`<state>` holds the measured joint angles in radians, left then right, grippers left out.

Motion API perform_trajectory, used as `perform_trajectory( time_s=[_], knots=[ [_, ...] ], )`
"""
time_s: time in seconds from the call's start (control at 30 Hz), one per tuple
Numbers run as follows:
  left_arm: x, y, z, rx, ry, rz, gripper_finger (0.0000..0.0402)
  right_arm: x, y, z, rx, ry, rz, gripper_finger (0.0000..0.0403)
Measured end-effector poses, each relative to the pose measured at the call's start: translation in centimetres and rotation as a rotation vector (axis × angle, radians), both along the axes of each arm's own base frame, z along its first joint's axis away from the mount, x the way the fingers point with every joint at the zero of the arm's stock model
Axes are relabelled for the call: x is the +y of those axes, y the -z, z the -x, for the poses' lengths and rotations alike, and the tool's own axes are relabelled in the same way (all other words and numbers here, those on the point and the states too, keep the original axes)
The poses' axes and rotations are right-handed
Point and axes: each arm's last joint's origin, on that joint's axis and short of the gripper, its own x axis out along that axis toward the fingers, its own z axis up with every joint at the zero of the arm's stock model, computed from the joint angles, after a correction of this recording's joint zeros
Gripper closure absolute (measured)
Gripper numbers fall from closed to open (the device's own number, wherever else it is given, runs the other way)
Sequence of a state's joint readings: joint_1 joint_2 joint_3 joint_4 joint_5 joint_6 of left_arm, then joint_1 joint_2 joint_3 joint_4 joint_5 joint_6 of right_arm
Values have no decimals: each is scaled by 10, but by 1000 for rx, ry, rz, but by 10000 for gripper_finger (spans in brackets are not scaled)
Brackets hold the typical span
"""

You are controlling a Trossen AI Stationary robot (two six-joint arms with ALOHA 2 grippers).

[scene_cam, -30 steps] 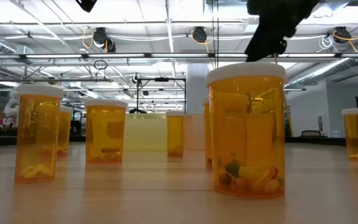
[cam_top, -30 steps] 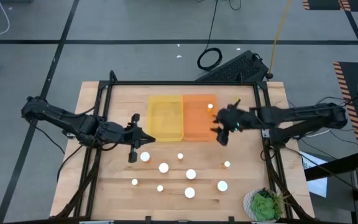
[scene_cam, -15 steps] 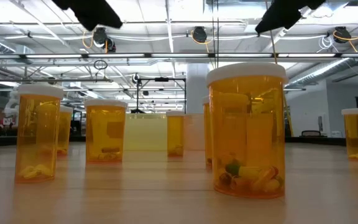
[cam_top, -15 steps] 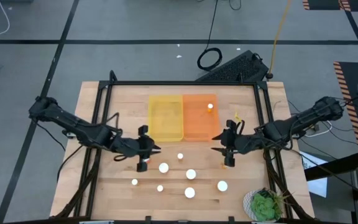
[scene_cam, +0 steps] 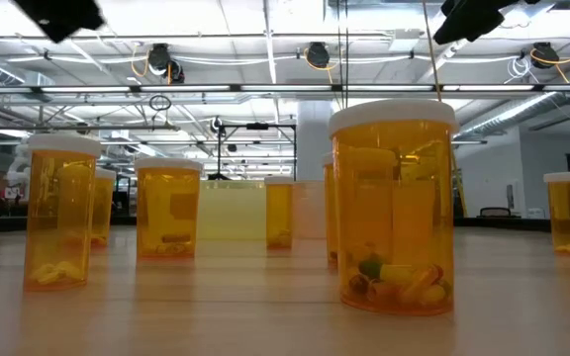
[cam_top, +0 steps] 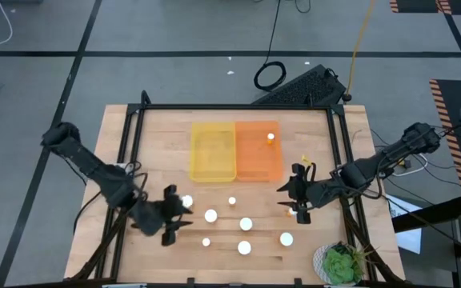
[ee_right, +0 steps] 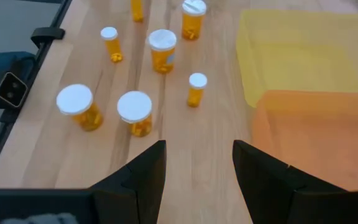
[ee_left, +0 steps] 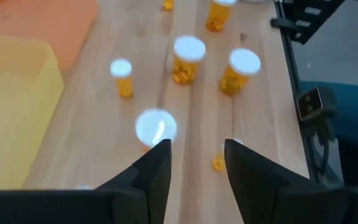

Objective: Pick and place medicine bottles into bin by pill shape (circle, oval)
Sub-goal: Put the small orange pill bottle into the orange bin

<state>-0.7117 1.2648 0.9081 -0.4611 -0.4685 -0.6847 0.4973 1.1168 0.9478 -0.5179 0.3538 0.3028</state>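
Note:
Several amber medicine bottles with white caps [cam_top: 246,223] stand upright on the wooden table [cam_top: 158,128], near its front. One more bottle [cam_top: 270,137] stands in the orange bin [cam_top: 258,160], which is beside the yellow bin [cam_top: 213,152]. My left gripper [cam_top: 170,226] hovers open at the left end of the group. In its wrist view [ee_left: 196,149] a wide-capped bottle [ee_left: 156,126] and a small one [ee_left: 218,163] stand just ahead of the fingertips, untouched. My right gripper [cam_top: 294,200] hovers open near the orange bin's near right corner, with nothing between its fingers [ee_right: 197,149].
A black frame [cam_top: 230,106] runs around the table. A green plant [cam_top: 341,264] sits at the near right corner. A keyboard [cam_top: 298,86] lies beyond the far edge. In the low view a large bottle [scene_cam: 394,203] stands close to the camera.
My left gripper has gone from beside the yellow bin toward the table's near edge, ending at the left end of the bottle group. My right gripper has drawn back from the orange bin toward the near edge. No bottle has moved.

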Motion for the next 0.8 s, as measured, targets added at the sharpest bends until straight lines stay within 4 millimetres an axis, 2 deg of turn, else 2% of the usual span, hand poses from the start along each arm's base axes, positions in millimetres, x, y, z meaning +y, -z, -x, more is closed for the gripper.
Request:
perform_trajectory(
  time_s=[0.37,0.53,0.8],
  knots=[
    [-30,13,54,52,-50,-27,247,11,-1,4,-18,-6,-51,222],
    [-30,43,69,88,-59,-5,247,16,-2,6,-29,-19,-71,222],
    [-18,98,89,108,-110,89,247,17,-3,7,-34,-63,-25,222]
  ],
)
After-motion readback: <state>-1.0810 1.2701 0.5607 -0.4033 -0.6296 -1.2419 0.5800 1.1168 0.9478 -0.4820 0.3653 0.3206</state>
